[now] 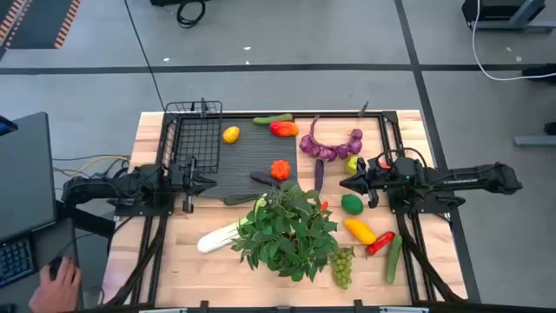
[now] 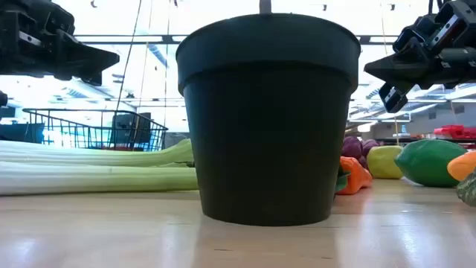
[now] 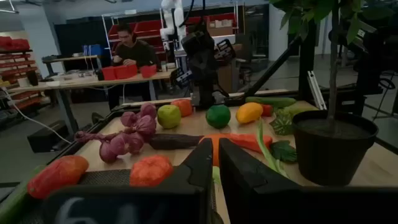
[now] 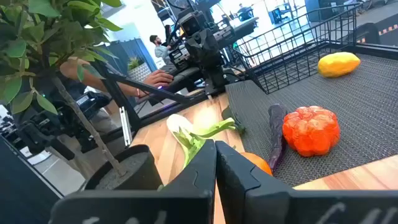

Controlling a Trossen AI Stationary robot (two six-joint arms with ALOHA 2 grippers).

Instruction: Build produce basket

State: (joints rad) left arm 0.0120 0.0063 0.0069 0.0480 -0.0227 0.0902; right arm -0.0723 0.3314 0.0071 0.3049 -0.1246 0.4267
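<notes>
You have the black wire basket (image 1: 193,132) upright at the table's far-left corner, with nothing visible inside it. The produce lies loose outside it. On the dark mat beside the basket sit a lemon (image 1: 231,134), a bumpy orange fruit (image 1: 280,169) and a dark purple pod (image 1: 263,179). At the mat's far edge a cucumber (image 1: 274,119) touches a red pepper (image 1: 284,129). Right of the mat you see the purple bulb string (image 1: 330,146) curled in an arc, a lime (image 1: 351,204), a yellow pepper (image 1: 360,230), a small red pepper (image 1: 380,243), another cucumber (image 1: 394,258) and green grapes (image 1: 343,267). The celery (image 1: 219,235) lies flat near the front, left of centre.
</notes>
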